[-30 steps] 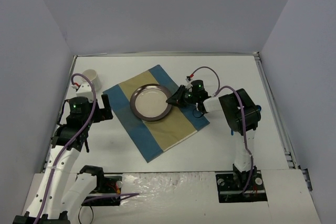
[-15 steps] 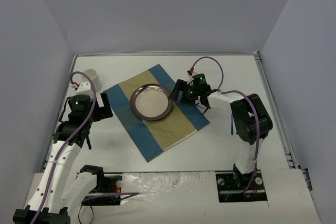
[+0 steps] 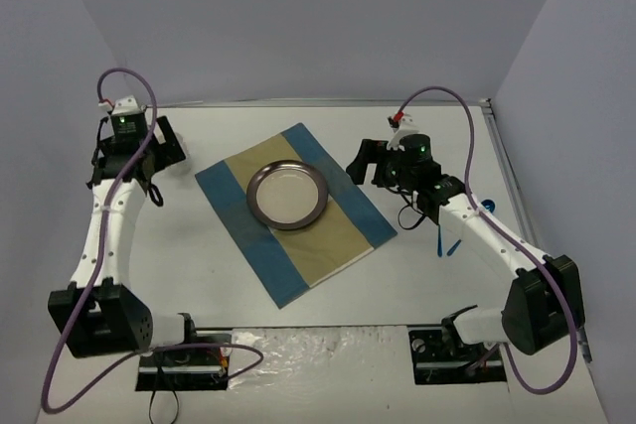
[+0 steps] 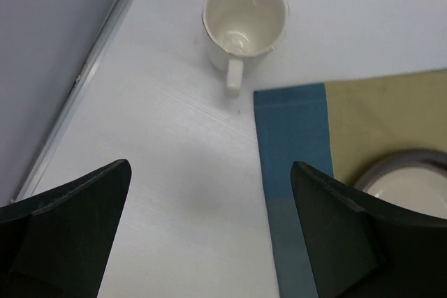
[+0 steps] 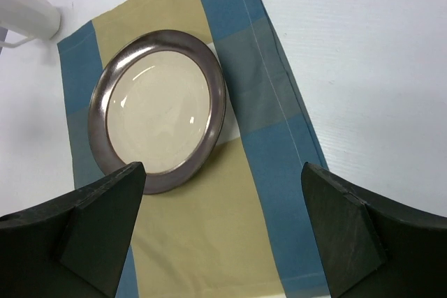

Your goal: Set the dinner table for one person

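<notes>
The dinner table (image 3: 199, 275) is a white top with a thin metal rim. A blue-and-tan striped mat (image 3: 328, 235) lies in its middle, with a round plate (image 3: 288, 194) with a dark metallic rim on it. My right gripper (image 3: 360, 159) hovers open off the mat's right edge; its wrist view looks down on the plate (image 5: 157, 109) and mat (image 5: 279, 144) between empty fingers. My left gripper (image 3: 169, 141) is open at the far left. Its wrist view shows a white cup (image 4: 244, 15) ahead, handle toward me, beside the mat's corner (image 4: 293, 130). The top view hides the cup.
A small blue utensil (image 3: 452, 243) lies on the table under my right forearm. Grey walls enclose the table on three sides, and its metal rim (image 4: 91, 68) runs close by the cup. A white cylindrical part (image 5: 24, 12) shows beyond the mat.
My right gripper opened, let go of the plate's rim and drew back to the right. My left arm swung up and toward the far left corner, over the cup.
</notes>
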`<state>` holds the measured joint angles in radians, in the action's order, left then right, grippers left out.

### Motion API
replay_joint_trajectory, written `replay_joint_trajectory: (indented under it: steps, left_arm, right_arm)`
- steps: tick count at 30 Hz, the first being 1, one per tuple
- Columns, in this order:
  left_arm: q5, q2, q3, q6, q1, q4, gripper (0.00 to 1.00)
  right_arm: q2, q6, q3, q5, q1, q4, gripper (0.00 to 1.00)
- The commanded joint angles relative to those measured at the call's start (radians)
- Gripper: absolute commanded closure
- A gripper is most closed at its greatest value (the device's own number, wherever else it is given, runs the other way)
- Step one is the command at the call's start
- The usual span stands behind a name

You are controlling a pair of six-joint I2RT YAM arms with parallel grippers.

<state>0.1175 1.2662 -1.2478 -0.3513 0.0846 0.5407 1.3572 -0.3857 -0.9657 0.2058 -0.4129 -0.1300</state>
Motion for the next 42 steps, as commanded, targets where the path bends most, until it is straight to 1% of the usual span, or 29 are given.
replay_joint_trajectory:
  steps: [1, 3, 6, 10, 12, 15, 19, 24, 29, 31, 32, 33, 35, 37, 39, 41, 42]
  left_arm:
    - [-0.063, 0.158, -0.128, 0.011, 0.113, -0.094, 0.06]
    - [-0.093, 0.251, -0.178, 0.025, 0.138, -0.139, 0.10]
    - [-0.137, 0.354, -0.238, 0.050, 0.179, -0.144, 0.12]
    - [-0.206, 0.447, -0.329, 0.055, 0.228, -0.159, 0.18]
    - [-0.225, 0.479, -0.342, 0.060, 0.238, -0.179, 0.21]
    - [-0.261, 0.552, -0.402, 0.069, 0.238, -0.171, 0.26]
    - [-0.289, 0.591, -0.425, 0.063, 0.238, -0.189, 0.33]
    - [-0.292, 0.657, -0.470, 0.072, 0.239, -0.175, 0.38]
    - [-0.286, 0.694, -0.490, 0.089, 0.237, -0.164, 0.46]
    - [-0.288, 0.699, -0.490, 0.087, 0.235, -0.174, 0.58]
    - [-0.288, 0.702, -0.490, 0.084, 0.234, -0.174, 0.58]
    - [-0.288, 0.707, -0.490, 0.081, 0.231, -0.182, 0.65]
    - [-0.295, 0.711, -0.492, 0.081, 0.228, -0.188, 0.70]
    - [-0.295, 0.718, -0.497, 0.081, 0.224, -0.185, 0.84]
    - [-0.295, 0.710, -0.499, 0.083, 0.221, -0.185, 0.94]
    - [-0.295, 0.689, -0.493, 0.087, 0.219, -0.185, 1.00]
    - [-0.293, 0.675, -0.490, 0.088, 0.215, -0.185, 1.00]
  right_arm:
    - [-0.117, 0.038, 0.043, -0.026, -0.003, 0.007, 0.09]
    - [-0.151, 0.033, 0.055, 0.000, -0.005, 0.009, 0.09]
    - [-0.198, 0.028, 0.083, 0.028, -0.020, 0.009, 0.09]
    - [-0.243, 0.044, 0.118, 0.048, -0.030, 0.013, 0.09]
    - [-0.257, 0.055, 0.132, 0.057, -0.032, 0.016, 0.09]
    - [-0.274, 0.065, 0.159, 0.057, -0.032, 0.020, 0.09]
    - [-0.274, 0.068, 0.184, 0.065, -0.032, 0.020, 0.09]
    - [-0.273, 0.067, 0.190, 0.060, -0.032, 0.021, 0.09]
    - [-0.272, 0.065, 0.195, 0.054, -0.032, 0.023, 0.09]
    - [-0.271, 0.064, 0.197, 0.055, -0.032, 0.023, 0.09]
    - [-0.273, 0.062, 0.197, 0.055, -0.032, 0.023, 0.09]
    - [-0.271, 0.062, 0.199, 0.053, -0.032, 0.023, 0.09]
    - [-0.274, 0.061, 0.200, 0.053, -0.032, 0.023, 0.09]
    - [-0.277, 0.059, 0.202, 0.051, -0.032, 0.025, 0.10]
    - [-0.279, 0.060, 0.201, 0.047, -0.032, 0.027, 0.10]
    - [-0.280, 0.064, 0.194, 0.043, -0.032, 0.029, 0.10]
    - [-0.280, 0.064, 0.192, 0.040, -0.032, 0.031, 0.10]
